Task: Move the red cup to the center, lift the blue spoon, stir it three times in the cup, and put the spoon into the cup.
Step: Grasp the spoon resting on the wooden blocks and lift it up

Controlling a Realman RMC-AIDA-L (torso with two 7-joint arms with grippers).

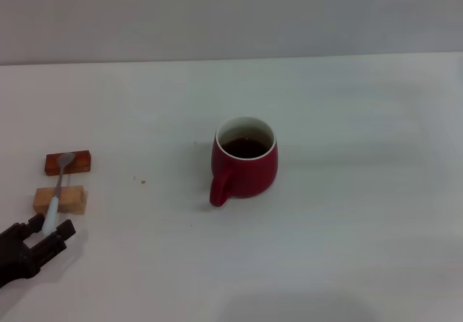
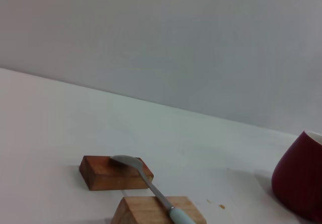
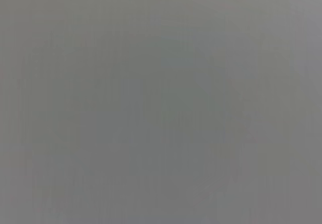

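Note:
The red cup (image 1: 246,166) stands upright near the middle of the white table (image 1: 347,213), handle toward the front left, with dark liquid inside. Its side shows in the left wrist view (image 2: 302,181). The blue spoon (image 1: 58,189) lies at the far left across two wooden blocks, its bowl on the far block and its pale handle pointing toward me. It also shows in the left wrist view (image 2: 151,186). My left gripper (image 1: 49,229) is open at the front left, a finger on each side of the handle's end. My right gripper is out of view.
A reddish-brown block (image 1: 69,163) and a tan block (image 1: 60,200) hold up the spoon; both show in the left wrist view, reddish-brown (image 2: 113,173) and tan (image 2: 146,211). A small crumb (image 1: 143,181) lies between blocks and cup. The right wrist view shows only plain grey.

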